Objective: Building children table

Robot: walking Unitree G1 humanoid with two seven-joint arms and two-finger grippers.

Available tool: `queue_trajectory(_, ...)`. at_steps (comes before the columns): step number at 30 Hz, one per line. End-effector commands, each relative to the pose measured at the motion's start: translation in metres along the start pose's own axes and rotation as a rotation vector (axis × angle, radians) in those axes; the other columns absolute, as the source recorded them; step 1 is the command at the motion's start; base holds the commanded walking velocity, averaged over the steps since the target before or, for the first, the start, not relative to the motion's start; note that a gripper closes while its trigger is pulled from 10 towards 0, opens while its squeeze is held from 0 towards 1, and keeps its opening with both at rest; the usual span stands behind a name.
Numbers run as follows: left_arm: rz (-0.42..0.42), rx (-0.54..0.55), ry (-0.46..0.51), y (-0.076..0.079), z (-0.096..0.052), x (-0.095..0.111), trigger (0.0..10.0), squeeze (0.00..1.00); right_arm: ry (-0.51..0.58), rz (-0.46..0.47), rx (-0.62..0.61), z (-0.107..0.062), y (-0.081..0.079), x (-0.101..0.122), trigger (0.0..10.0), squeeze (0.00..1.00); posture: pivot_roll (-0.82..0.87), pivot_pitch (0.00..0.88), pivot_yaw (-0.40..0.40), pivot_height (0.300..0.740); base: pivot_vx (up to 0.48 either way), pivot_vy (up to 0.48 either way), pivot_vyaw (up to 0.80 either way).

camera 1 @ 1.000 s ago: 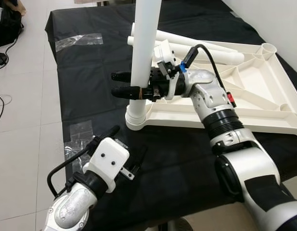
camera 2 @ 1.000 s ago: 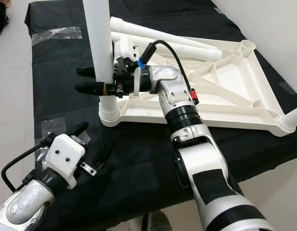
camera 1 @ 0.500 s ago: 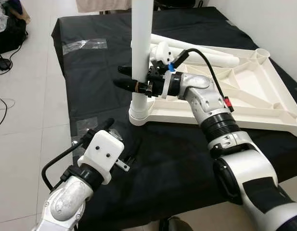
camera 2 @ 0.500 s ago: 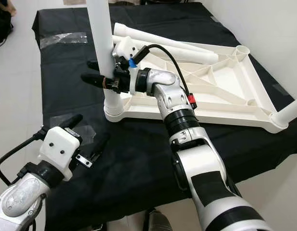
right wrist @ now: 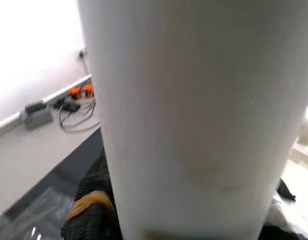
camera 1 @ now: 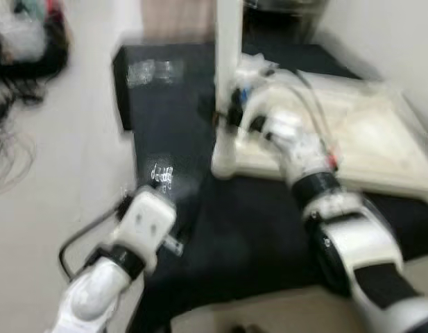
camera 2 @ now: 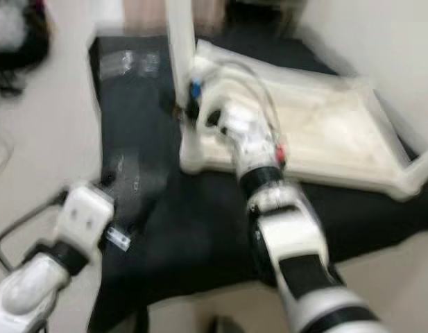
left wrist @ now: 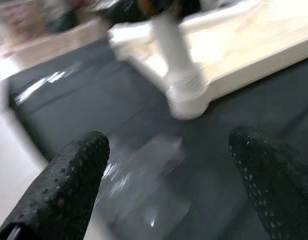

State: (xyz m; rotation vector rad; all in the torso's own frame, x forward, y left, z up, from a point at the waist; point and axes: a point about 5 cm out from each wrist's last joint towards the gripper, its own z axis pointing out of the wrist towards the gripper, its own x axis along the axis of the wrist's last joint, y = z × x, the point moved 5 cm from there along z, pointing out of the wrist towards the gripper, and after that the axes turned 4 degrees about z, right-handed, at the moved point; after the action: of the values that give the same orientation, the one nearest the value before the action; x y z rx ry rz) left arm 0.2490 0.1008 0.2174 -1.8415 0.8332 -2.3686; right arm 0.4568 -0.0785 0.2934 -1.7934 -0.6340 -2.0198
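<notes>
Right gripper (camera 1: pixel 224 118) grasping the upright white leg (camera 1: pixel 227 62) between its jaws, left gripper (left wrist: pixel 163 165) hovering with jaws released, tabletop (camera 1: pixel 366 139) lying beyond.

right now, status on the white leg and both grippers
Right gripper clamped on upright white plastic table leg, seated in upturned white tabletop corner. Left gripper open, hovering over black cloth. Head views blurred.

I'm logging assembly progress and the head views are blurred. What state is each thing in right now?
White table leg: upright, its base seated in the tabletop's corner socket.
Tabletop: upside down on the black cloth.
Right tool: at the leg, gripping it.
Left tool: open, above the cloth, holding nothing.
</notes>
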Motion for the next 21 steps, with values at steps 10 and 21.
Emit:
queue_trajectory(10,-0.008,-0.032,-0.001,0.006,-0.001,0.000,10.0,0.00,-0.058,0.170,-0.340,-0.010,0.036,-0.035,10.0,0.00,0.13,0.268,-0.082,0.740,0.000,0.000,0.00)
queue_trajectory(21,-0.005,-0.037,-0.001,0.006,-0.002,0.000,10.0,0.00,-0.032,0.225,-0.528,-0.018,0.052,-0.039,10.0,0.00,0.14,0.257,-0.079,0.740,0.000,0.000,0.00)
